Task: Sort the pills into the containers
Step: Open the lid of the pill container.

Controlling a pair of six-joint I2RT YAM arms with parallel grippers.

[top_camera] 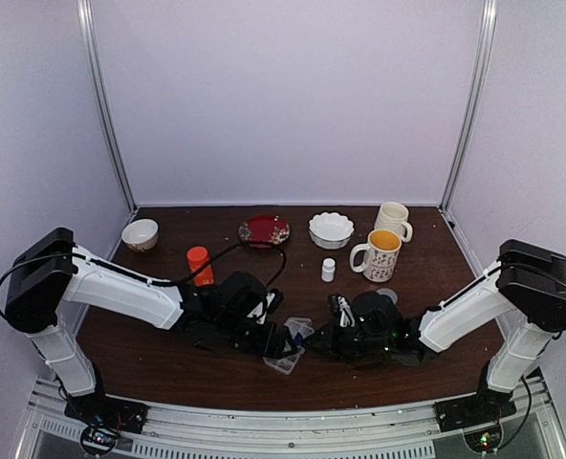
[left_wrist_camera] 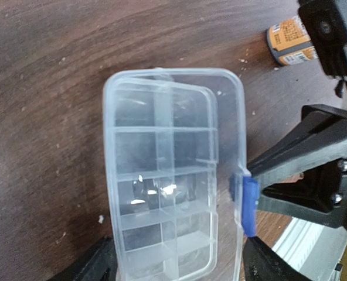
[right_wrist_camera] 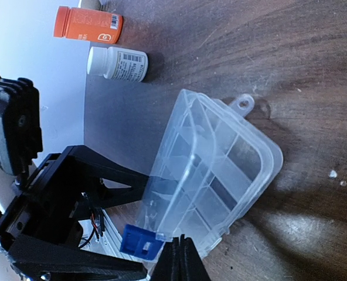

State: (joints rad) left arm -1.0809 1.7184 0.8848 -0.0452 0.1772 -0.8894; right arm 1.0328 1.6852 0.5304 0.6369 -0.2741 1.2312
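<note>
The clear pill box (top_camera: 288, 350) lies on the dark wood table between my two grippers. Its lid is partly raised, with a blue tab (left_wrist_camera: 244, 202) on its long edge. In the left wrist view the box (left_wrist_camera: 167, 175) sits between my left gripper's fingers (left_wrist_camera: 173, 266), which are open on both sides of its near end. My right gripper (right_wrist_camera: 179, 254) is shut on the lid's edge beside the blue tab (right_wrist_camera: 139, 243). The cells I can see look empty. Tiny whitish specks (left_wrist_camera: 101, 219) lie on the table beside the box, and more show in the right wrist view (right_wrist_camera: 333, 174).
An orange bottle (top_camera: 199, 265) and a small white bottle (top_camera: 328, 270) stand behind the box. Two mugs (top_camera: 379, 253), a white bowl (top_camera: 331, 229), a red plate (top_camera: 264, 230) and a small bowl (top_camera: 140, 234) line the back. A brown-labelled bottle (left_wrist_camera: 288, 41) is near the right arm.
</note>
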